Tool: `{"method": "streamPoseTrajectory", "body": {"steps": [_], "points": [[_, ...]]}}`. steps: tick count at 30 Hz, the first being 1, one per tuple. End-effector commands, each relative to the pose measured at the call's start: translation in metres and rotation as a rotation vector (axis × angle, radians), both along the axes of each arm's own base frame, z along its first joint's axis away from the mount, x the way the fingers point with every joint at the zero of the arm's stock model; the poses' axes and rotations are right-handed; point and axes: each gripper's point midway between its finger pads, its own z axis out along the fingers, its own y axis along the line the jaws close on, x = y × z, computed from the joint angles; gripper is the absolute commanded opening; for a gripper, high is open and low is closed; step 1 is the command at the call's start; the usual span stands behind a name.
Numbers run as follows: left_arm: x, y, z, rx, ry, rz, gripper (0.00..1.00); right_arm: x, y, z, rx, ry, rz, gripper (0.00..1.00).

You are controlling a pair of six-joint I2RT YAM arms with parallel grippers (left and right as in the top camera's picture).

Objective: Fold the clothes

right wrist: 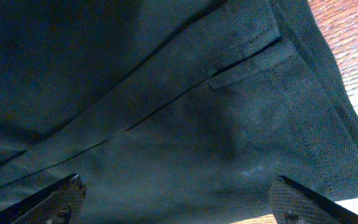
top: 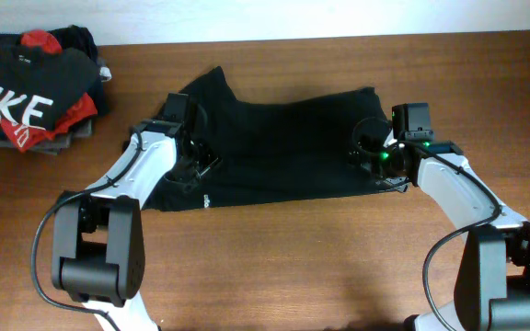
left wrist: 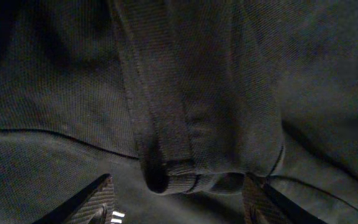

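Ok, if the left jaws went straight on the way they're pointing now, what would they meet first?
The black T-shirt: a thick folded ridge of its ribbed band lies straight ahead between the open left jaws. Depth is hard to judge, but the cloth looks very close.

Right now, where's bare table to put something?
Free: brown wooden table in front of the black short-sleeved T-shirt, between the arm bases; far strip right of the folded garment stack. Crowded: left tool and right tool over the shirt's ends.
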Motion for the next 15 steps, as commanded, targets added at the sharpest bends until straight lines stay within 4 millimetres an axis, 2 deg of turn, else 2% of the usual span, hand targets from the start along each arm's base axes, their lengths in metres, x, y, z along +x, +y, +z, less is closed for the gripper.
{"method": "streamPoseTrajectory", "body": {"steps": [1,5,10,15], "points": [[0.001,0.001,0.002,0.005,-0.014,0.016,0.66,0.0,0.004,-0.001,0.002,0.001,0.011,0.99],[0.006,-0.001,-0.004,-0.001,-0.02,0.016,0.66,0.0,0.004,-0.001,0.002,0.001,0.011,0.99],[0.001,-0.006,-0.022,-0.029,0.032,0.012,0.65,0.0,0.004,-0.001,0.002,0.001,0.011,0.99],[0.003,-0.007,-0.023,-0.03,0.025,0.011,0.61,0.0,0.004,-0.001,0.002,0.0,0.011,0.99]]}}
